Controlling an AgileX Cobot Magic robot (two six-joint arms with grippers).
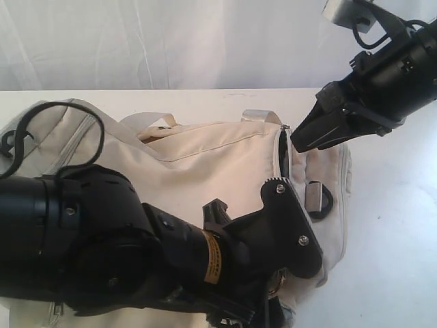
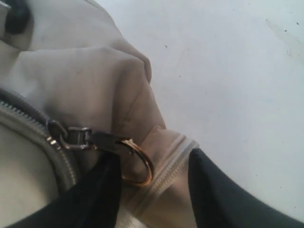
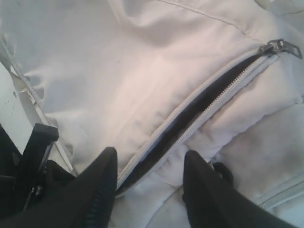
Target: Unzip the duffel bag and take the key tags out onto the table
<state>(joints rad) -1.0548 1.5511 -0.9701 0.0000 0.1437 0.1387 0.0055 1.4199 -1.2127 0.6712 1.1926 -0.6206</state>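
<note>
Gaping duffel bag [image 3: 118,71] beneath right gripper [image 3: 148,159]

Background: a white curtain [image 1: 171,41] hangs across the far side of the scene, running from left to right (soft vertical folds, with pale grey shading in the creases).

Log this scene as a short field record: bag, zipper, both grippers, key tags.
bag: duffel bag lying on the table
zipper slit: partly open, dark lining showing
zipper pull: at one end of the slit
left gripper: open, gold ring of a zipper pull beside one finger, not clamped
right gripper: open, over the slit, holding nothing
key tags: not visible in any view
</note>
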